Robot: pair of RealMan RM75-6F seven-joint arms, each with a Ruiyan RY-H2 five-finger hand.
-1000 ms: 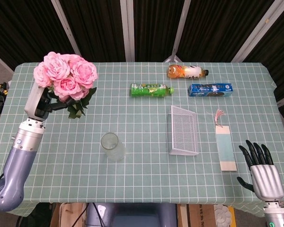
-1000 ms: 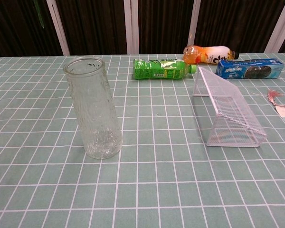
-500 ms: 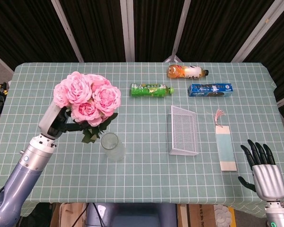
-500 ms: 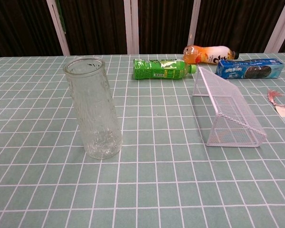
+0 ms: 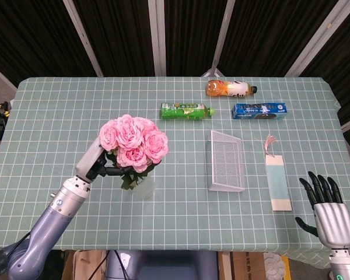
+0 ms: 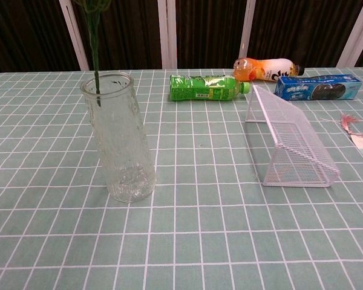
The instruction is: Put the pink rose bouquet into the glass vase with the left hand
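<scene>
Gripping the roses [image 5: 134, 142] in the left hand [image 5: 100, 168], feeding a stem [image 6: 96, 66] into the vase [image 6: 117, 139] near the desk's front edge. Needing a straight lowering next, then letting go. Resting the right hand [image 5: 328, 211] empty, fingers apart.

Table [image 5: 58, 122] under a pale green cloth with a white grid. Near the front left, a glass vase [image 6: 118, 139] standing upright. At the back, a green bottle [image 5: 186, 110] lying on its side; further back and right, an orange bottle [image 5: 230, 88], also lying flat. Just right of the green one, a blue biscuit pack [image 5: 259, 110]. Mid-right, a white wire basket [image 5: 226, 160] tipped over. Beside it, a pale blue bookmark [image 5: 279, 184] with a pink tassel.
</scene>
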